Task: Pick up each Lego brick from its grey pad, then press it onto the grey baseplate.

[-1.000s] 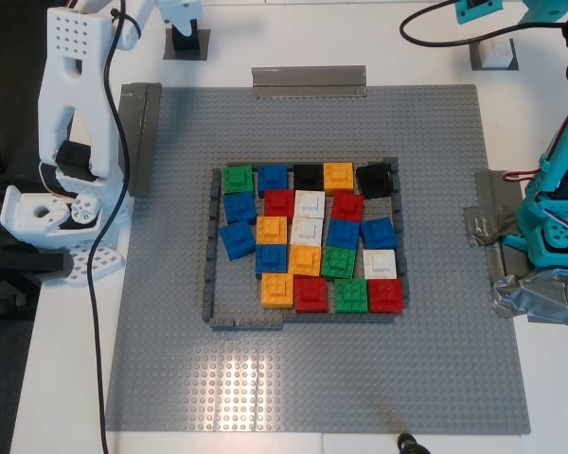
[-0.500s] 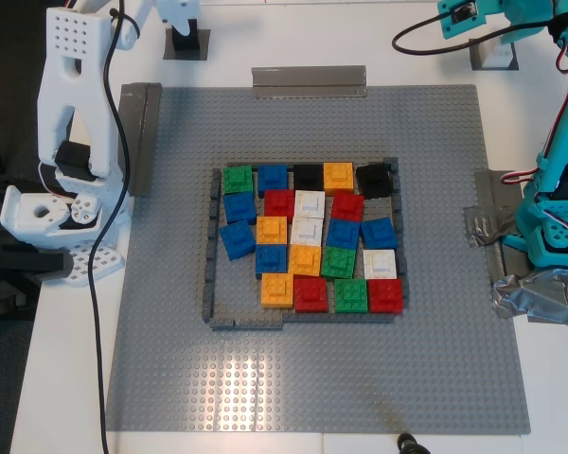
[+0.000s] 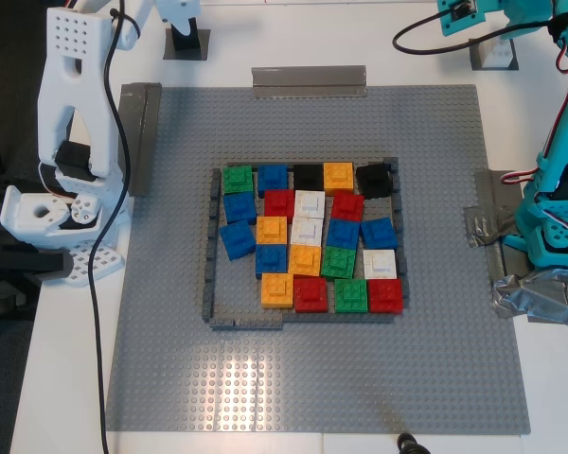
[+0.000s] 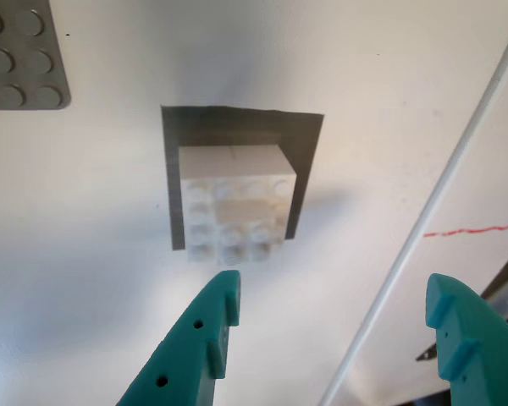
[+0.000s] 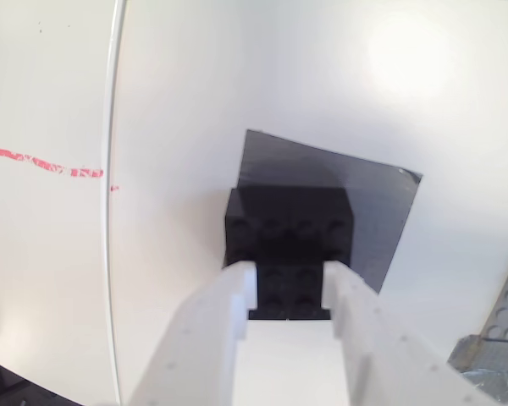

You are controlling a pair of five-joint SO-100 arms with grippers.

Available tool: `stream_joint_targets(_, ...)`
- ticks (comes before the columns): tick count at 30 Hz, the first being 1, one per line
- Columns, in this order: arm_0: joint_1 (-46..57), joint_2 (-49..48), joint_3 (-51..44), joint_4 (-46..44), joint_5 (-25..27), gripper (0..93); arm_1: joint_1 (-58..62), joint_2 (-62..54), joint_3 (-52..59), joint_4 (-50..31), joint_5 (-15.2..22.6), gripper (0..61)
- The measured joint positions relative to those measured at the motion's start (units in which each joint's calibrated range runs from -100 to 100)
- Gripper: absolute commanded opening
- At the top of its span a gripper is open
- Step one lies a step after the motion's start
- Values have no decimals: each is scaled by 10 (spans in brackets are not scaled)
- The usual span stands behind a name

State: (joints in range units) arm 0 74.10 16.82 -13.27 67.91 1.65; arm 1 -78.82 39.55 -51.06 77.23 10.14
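This looks like a robotics lab bench or hobby test rig. A plain white table [image 3: 66, 378] carries two small 3D-printed arms, a white arm [image 3: 71, 142] at the exterior view's left and a teal arm [image 3: 559, 189] at its right, the teal base held down with crumpled grey tape [image 3: 535, 298]. Loose black cables [image 3: 99, 312] trail across it, and a grey baseplate [image 3: 312, 378] with coloured Lego bricks [image 3: 308, 251] fills the middle.

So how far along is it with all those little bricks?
Well along, it seems: about twenty coloured bricks already sit inside the dark frame on the grey baseplate. In hand: my second gripper is closing around a black brick on its pad. Left: a white brick waits before my open first gripper.
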Motion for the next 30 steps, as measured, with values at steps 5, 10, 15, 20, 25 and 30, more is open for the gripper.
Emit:
stream_joint_targets(5,0,29,0,0,0,245,0,1,-11,0,0,4)
stream_joint_targets(10,1,30,0,0,0,245,0,7,-44,14,-4,4)
stream_joint_targets(15,3,34,0,0,0,179,0,0,-44,37,-14,4)
stream_joint_targets(20,3,34,0,0,0,162,16,-78,20,48,-25,4)
stream_joint_targets(25,5,36,0,0,-9,160,37,-171,102,64,-28,4)
stream_joint_targets(30,5,36,0,0,-10,160,43,-248,146,95,-19,4)
